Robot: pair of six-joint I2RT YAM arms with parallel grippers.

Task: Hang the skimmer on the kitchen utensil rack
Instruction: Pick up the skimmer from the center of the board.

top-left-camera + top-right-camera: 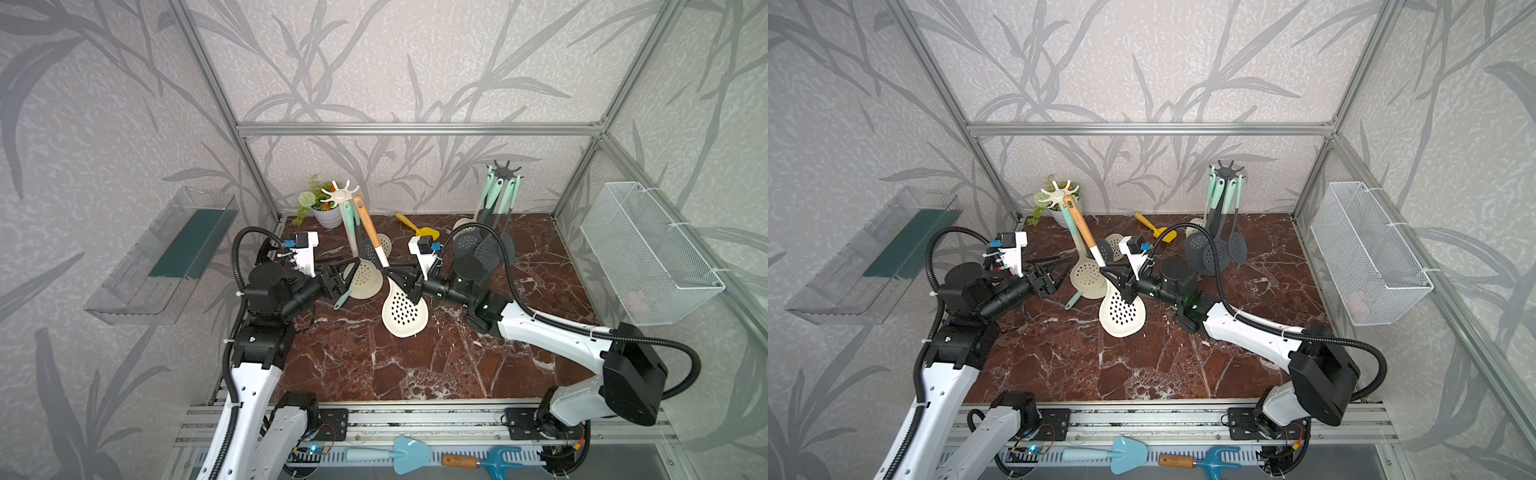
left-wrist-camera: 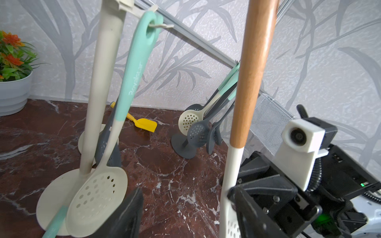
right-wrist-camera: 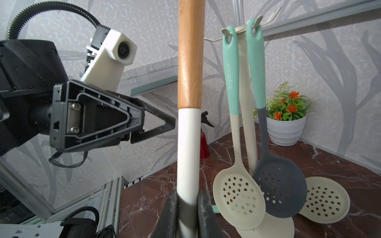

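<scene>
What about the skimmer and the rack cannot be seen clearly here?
Skimmer handle end: cut off by the edge in both wrist views; any hanging hole too small in both top views.
Skimmer head: behind the right tool in the right wrist view.
Rack top: cut off by the edge in the left wrist view.

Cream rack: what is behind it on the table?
A cream skimmer head lies flat behind the rack, and a potted plant stands farther back. The hanging skimmers cover part of that skimmer's handle.
</scene>
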